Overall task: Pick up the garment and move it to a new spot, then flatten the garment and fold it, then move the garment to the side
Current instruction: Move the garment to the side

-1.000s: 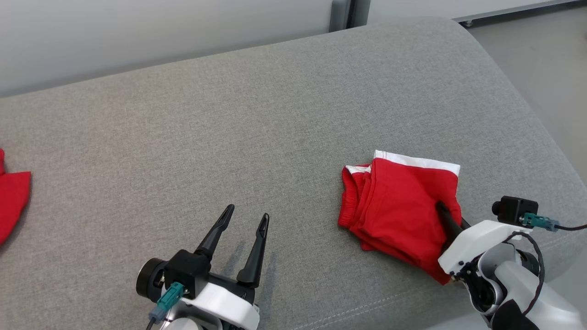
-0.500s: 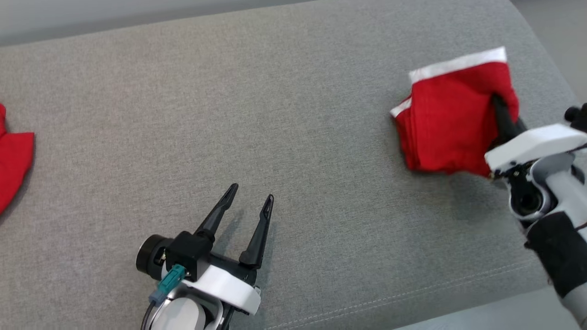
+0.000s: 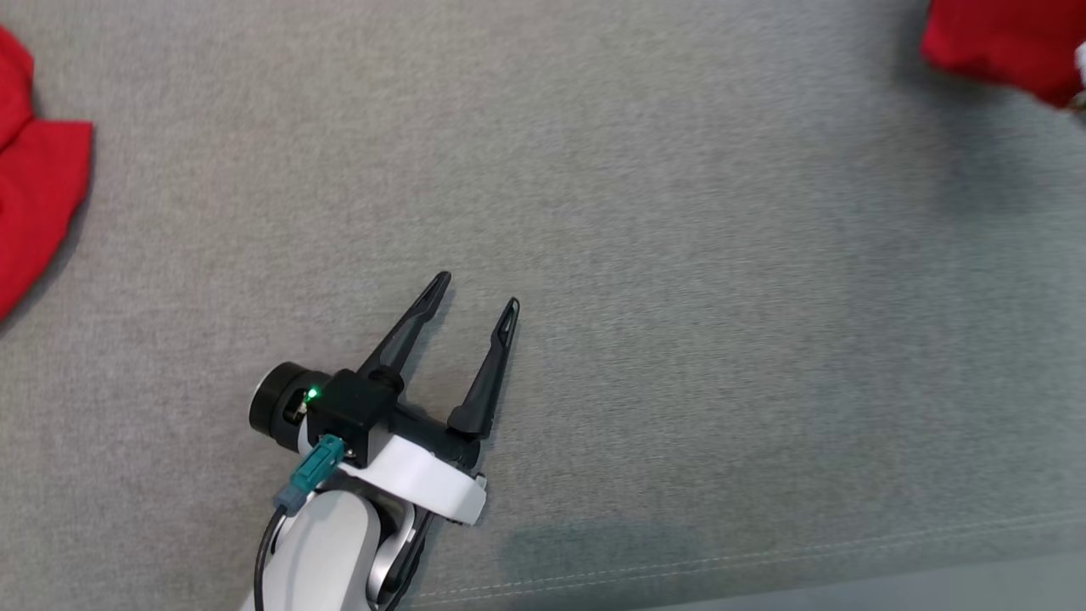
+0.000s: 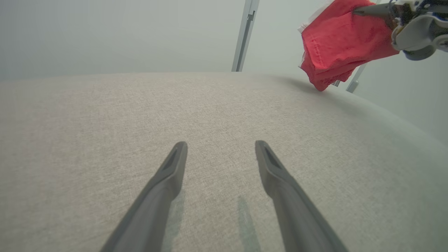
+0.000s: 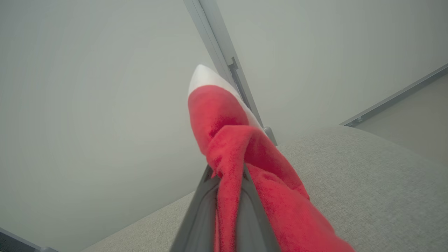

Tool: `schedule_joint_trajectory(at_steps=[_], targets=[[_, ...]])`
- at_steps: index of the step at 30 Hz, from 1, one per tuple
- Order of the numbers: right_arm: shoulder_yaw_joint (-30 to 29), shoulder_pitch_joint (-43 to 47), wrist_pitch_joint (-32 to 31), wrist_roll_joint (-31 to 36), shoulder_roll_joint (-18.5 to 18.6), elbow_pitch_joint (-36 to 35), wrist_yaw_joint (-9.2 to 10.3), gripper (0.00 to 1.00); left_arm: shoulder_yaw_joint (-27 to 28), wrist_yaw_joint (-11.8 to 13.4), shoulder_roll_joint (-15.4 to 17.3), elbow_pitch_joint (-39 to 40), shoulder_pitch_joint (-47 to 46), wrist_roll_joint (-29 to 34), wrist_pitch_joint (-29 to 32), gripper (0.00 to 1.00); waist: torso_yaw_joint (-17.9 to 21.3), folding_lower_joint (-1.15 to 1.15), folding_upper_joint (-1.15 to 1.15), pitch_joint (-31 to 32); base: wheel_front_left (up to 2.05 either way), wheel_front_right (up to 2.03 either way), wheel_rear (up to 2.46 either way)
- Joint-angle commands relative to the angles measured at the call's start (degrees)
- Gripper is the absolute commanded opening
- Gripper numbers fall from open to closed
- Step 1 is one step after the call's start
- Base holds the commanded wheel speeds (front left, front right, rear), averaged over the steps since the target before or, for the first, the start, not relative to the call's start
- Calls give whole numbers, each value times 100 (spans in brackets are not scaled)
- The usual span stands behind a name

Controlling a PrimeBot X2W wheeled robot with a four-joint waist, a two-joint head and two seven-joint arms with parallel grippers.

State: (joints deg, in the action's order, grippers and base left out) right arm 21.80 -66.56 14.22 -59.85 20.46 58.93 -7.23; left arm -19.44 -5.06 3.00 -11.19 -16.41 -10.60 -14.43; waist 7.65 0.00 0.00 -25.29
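The garment (image 5: 224,133), red with a white band along one edge, is pinched between the right gripper's (image 5: 227,172) two dark fingers, which are clamped tight on a bunched fold of it. In the left wrist view it hangs folded from that gripper, raised above the far rounded end of the grey upholstered cushion (image 4: 224,105); whether its lowest corner touches the fabric cannot be told. In the head view a corner of it shows at the upper right. The left gripper (image 3: 477,291) sits low over the middle of the cushion, fingers spread wide and holding nothing. Another red cloth (image 3: 38,187) lies at the cushion's far left, well apart. A grey metal post (image 5: 217,45) stands against the pale wall behind.
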Motion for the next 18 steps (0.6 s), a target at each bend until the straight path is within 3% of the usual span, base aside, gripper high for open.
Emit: schedule_joint_trajectory(at_steps=[1,9,18], targets=[[-34,-149,77,73,110,-12,-25,0,148,-27,52,165,-171,55,-57,100,-256,0,0,-272,0,0,0],[-767,-1140,77,438,386,382,-25,0,69,-88,183,243,-387,159,-57,100,-531,0,0,-876,0,0,0],[-1933,-779,77,1207,441,420,-25,0,121,-125,415,292,-442,44,-53,100,-221,0,0,-1255,0,0,0]])
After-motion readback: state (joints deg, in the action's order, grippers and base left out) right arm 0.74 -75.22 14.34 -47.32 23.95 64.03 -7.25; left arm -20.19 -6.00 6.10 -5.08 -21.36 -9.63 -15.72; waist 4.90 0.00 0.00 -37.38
